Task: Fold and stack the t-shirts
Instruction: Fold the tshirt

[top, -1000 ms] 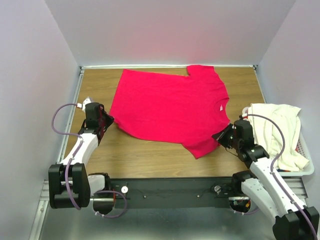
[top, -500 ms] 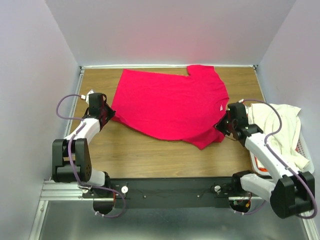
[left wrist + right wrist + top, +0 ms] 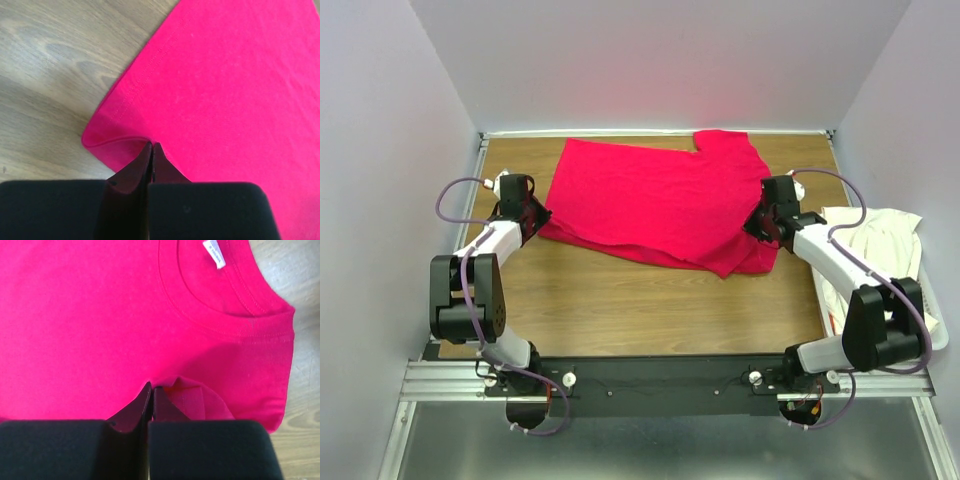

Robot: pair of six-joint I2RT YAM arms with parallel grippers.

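Observation:
The crimson-red t-shirt (image 3: pixel 660 200) lies across the back half of the wooden table, its near edge lifted and doubled over. My left gripper (image 3: pixel 537 214) is shut on the shirt's hem corner at the left; the left wrist view shows the closed jaws pinching the red t-shirt (image 3: pixel 225 90) at a curled edge. My right gripper (image 3: pixel 757 222) is shut on the shirt's right side below the collar; in the right wrist view the jaws pinch a raised fold of the red t-shirt (image 3: pixel 100 315) near the neckline label (image 3: pixel 215 252). The cream-white t-shirt (image 3: pixel 875 250) is heaped at the right.
A white slatted laundry basket (image 3: pixel 932 335) stands at the table's right edge under the cream shirt. Bare wooden table (image 3: pixel 640 305) stretches between the shirt and the arm bases. Grey walls close in on the left, back and right.
Both grippers have moved away from the bases toward the back, carrying the red shirt's near edge with them. The shirt's near part now folds over itself.

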